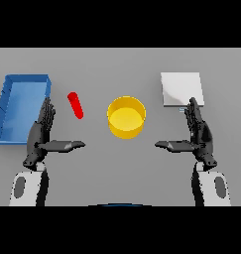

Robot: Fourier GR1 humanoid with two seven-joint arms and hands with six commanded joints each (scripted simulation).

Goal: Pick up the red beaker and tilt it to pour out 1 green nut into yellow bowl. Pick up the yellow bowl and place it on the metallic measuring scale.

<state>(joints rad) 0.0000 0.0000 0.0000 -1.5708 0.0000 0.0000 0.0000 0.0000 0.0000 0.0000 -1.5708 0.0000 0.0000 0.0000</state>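
The red beaker point(75, 105) is a slim red tube standing on the grey table, left of centre. The yellow bowl point(126, 116) stands in the middle, and I can see nothing inside it. At the back right lies the metallic measuring scale point(181, 89), a pale square plate. My left hand point(40, 134) is open, fingers straight and thumb pointing inward, just left of and below the beaker, apart from it. My right hand point(199, 134) is open in the same pose, its fingertips reaching the scale's near edge. No green nut is visible.
A blue tray point(23, 87) with raised walls sits at the far left, right beside my left hand. The grey table point(120, 168) stretches between the two hands in front of the bowl.
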